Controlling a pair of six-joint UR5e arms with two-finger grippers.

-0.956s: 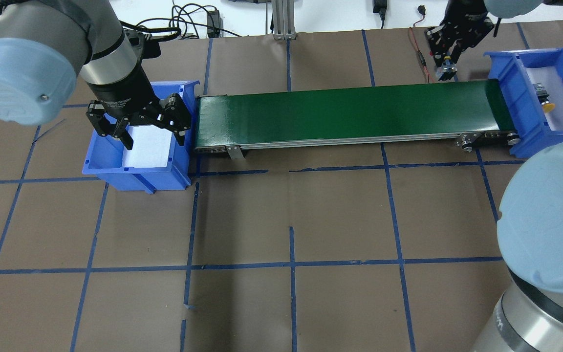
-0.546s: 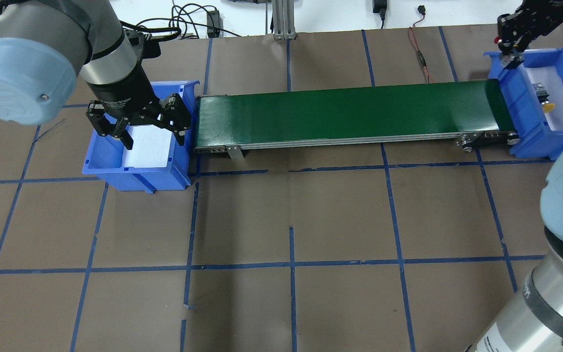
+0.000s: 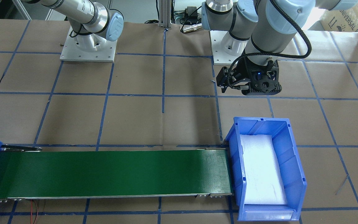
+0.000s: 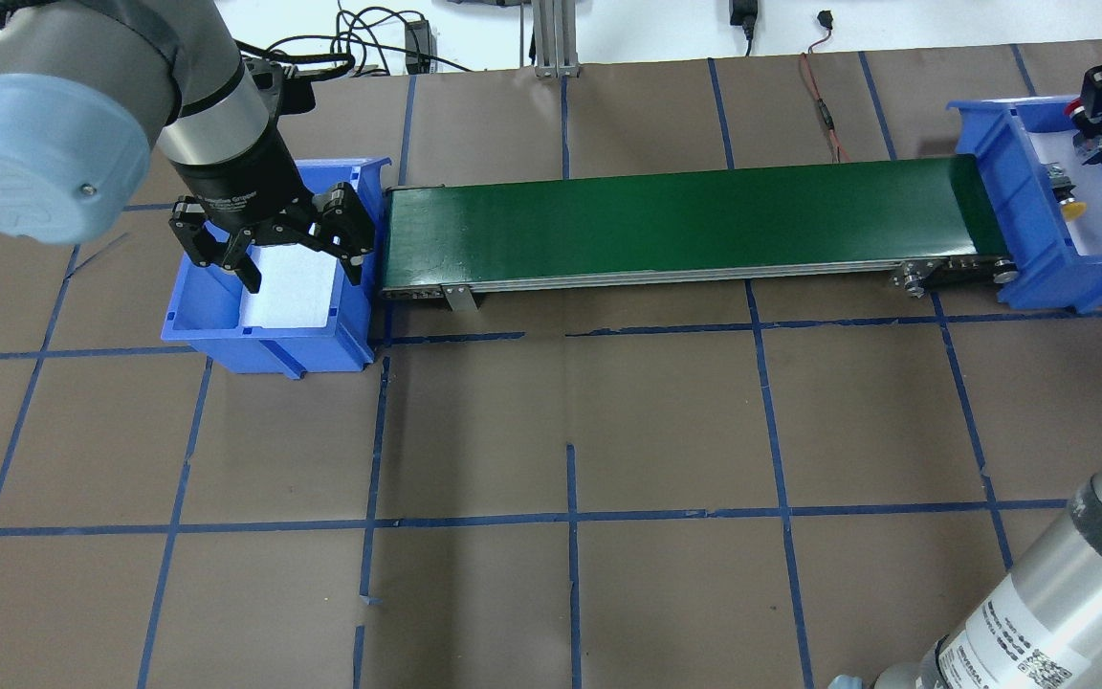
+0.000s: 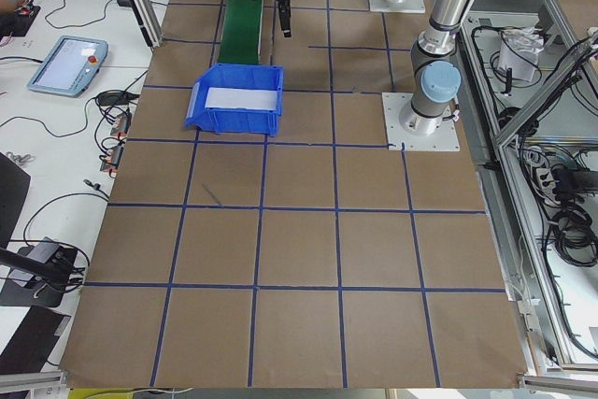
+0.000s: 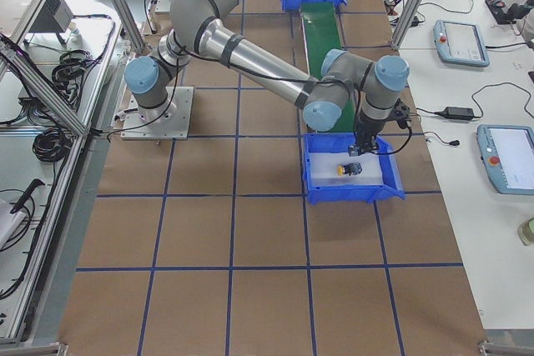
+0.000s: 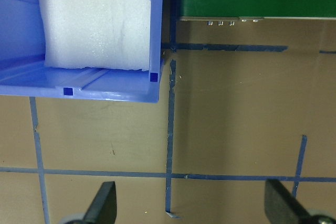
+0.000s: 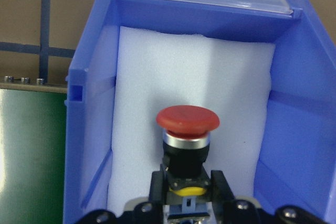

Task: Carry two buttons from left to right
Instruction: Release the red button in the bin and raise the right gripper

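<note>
Our right hand [image 8: 186, 181] is clamped on the dark body of the red button [image 8: 187, 120]. It hangs above the foam pad [image 8: 220, 72] inside the right bin [image 8: 286, 129]. To finish this step well, we judge that we should lower the button until it sits close over the foam and keep off the bin walls. We should also choose bare foam apart from the yellow button [image 6: 348, 169], which lies in the same bin, and only then part the fingers. Our left hand [image 4: 304, 276] hovers with fingers spread wide and holds nothing. It is near the left bin [image 4: 197, 321], whose foam is bare. We count two buttons, one red and one yellow, two blue bins, and one green belt [image 4: 675, 220] between them on the worktop [image 4: 666, 421].
</note>
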